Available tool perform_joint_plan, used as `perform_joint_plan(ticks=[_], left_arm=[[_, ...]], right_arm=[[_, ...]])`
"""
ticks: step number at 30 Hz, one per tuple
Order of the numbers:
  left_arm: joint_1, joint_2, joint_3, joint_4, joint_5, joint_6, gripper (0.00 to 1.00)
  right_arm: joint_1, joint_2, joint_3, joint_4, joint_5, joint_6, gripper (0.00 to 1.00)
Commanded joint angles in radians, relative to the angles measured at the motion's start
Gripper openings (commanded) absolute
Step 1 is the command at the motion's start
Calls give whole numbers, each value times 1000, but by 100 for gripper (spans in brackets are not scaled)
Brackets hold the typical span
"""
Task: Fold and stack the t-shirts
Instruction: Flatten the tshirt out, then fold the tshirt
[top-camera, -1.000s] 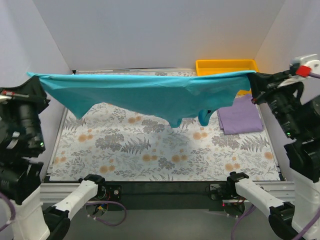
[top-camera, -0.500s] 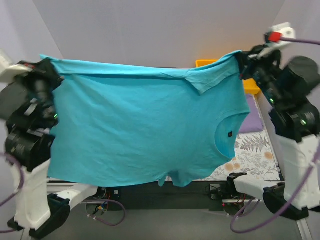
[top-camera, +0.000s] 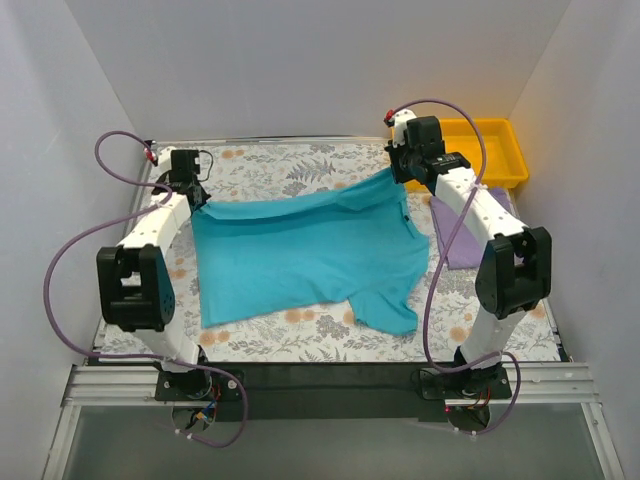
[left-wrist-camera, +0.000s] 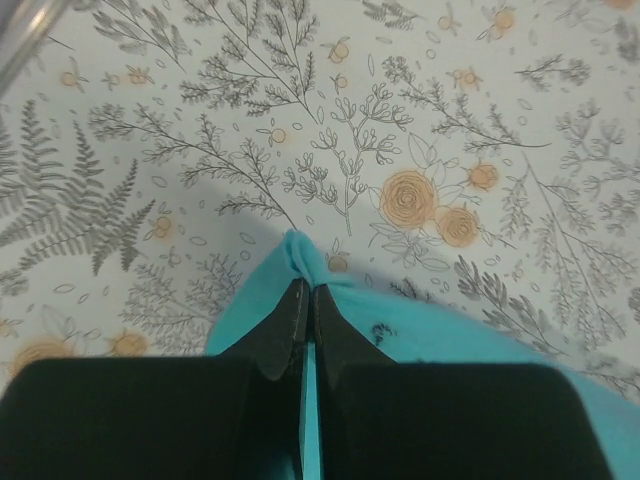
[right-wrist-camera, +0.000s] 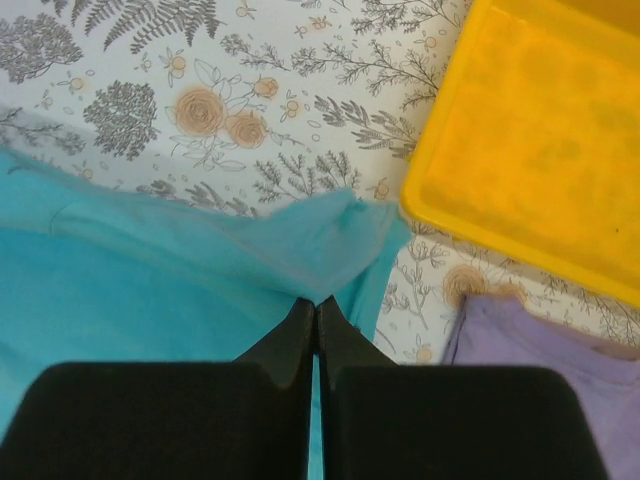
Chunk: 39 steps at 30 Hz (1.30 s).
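Teal t-shirt (top-camera: 300, 255) was held up by its far edge over floral table cover (top-camera: 300, 165). Left gripper (left-wrist-camera: 303, 292) was pinched tight on its far left corner, and right gripper (right-wrist-camera: 317, 305) was clamped on its far right corner. Lavender t-shirt (right-wrist-camera: 545, 370) lay just right of it, beside yellow tray (right-wrist-camera: 540, 120).

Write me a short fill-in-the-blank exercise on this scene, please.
The left gripper and right gripper each pinch a far corner of the teal t-shirt, which is held up over the floral ____.
The folded lavender t-shirt lies beside the ____ tray.
Seen from above, the ____ arm crosses over the lavender t-shirt.
Missing words: table; yellow; right.
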Motion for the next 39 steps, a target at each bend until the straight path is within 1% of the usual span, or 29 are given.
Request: perform_joint_plan(ticks=[1,2,4,5,6,9,13,18,23,28,31,39], left_arm=[[18,91,80,121,82,-35,0],[22,158,98,120,90,-34,0],[24,219,147,122,106,-31,0],[24,263,161,122,113,-28,0],[53,279,177,124,122,-25,0],[61,322,230,124,145,-12,0],[65,331,260,122,172,-14,0],[97,320,284,69,191,-32,0],[150,314,269,58,243,-65,0],[151,320,238,58,292,-63,0],[151,357,246,58,306,-46,0],[151,421,293,36,332,-31,0]], right_arm=[[-21,75,65,182,-27,-31,1],[-24,100,78,185,-32,-30,1],[-41,158,102,193,-35,-26,1],[-50,176,111,200,-64,-20,1],[-56,192,122,201,-77,-14,1],[-81,244,168,202,-112,6,1],[-105,282,210,196,-167,39,1],[-113,270,221,158,-233,90,1],[-114,244,162,130,-256,144,1],[-114,217,56,130,-232,182,1],[-119,210,18,128,-213,208,1],[-137,227,-2,106,-221,244,1]])
